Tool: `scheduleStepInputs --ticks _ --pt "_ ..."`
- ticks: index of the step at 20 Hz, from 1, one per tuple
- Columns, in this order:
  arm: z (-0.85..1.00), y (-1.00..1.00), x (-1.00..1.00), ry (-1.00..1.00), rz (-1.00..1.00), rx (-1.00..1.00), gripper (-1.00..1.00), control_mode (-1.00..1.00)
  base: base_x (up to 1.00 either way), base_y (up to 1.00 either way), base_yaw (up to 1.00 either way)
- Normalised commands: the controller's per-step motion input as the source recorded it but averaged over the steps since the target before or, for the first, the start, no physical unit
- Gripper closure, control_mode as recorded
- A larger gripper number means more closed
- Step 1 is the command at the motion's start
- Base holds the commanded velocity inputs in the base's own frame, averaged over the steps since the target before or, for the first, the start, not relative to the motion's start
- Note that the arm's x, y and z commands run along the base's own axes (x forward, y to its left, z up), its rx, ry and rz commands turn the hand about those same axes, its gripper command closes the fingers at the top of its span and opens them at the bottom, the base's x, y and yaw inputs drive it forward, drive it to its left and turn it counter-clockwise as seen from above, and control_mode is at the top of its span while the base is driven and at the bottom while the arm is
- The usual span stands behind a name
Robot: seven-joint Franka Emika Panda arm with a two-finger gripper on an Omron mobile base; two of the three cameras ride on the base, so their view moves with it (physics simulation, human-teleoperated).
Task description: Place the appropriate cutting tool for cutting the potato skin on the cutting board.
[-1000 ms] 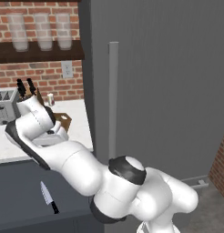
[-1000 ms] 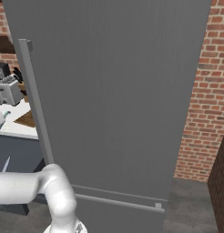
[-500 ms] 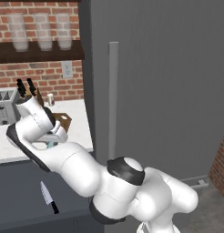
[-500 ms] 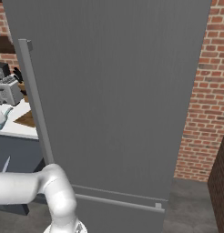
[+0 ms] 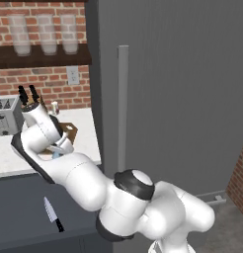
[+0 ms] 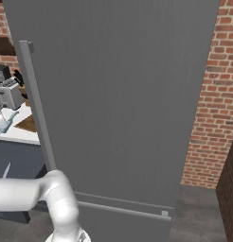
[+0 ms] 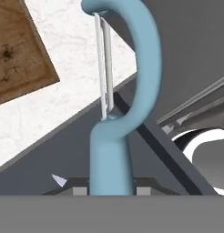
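Note:
My gripper (image 7: 111, 191) is shut on the handle of the cutting tool (image 7: 114, 150), a light-blue peeler whose looped head and thin blade point away from the hand. It hangs over the front edge of the white counter (image 7: 86, 50). A corner of the brown wooden cutting board (image 7: 18, 59) lies a little off to one side of the head. From the left base camera the peeler (image 5: 57, 154) shows under the bent wrist, just in front of the cutting board (image 5: 69, 131). On the right base side the peeler (image 6: 7, 121) is beside the board (image 6: 28, 124). The potato is out of view.
A tall grey fridge (image 5: 182, 99) with a long handle (image 5: 122, 99) stands directly right of the counter. A toaster (image 5: 5, 116) and a knife block (image 5: 28, 95) sit at the back. A black-handled knife (image 5: 53, 215) lies low in front of the counter.
The hand with the peeler has crept slightly toward the cutting board. The jaws stay closed on the handle.

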Motion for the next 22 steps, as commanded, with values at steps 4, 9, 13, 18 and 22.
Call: scheduleStepInputs --ticks 4,9,13,18,22 --pt "-0.01 0.0 0.39 0.0 -0.1 0.06 1.0 -1.0 0.0 0.0 0.0" --pt "-0.23 0.01 0.32 0.0 -0.03 0.05 1.0 -1.0 0.0 0.0 0.0" --pt "-0.23 0.06 0.27 0.0 -0.01 0.02 1.0 -1.0 0.0 0.0 0.0" --pt "-0.17 0.01 0.43 0.0 0.0 0.03 1.0 -1.0 0.0 0.0 0.0" --pt "0.0 0.0 0.6 0.0 0.0 0.02 1.0 -1.0 0.0 0.0 0.0"
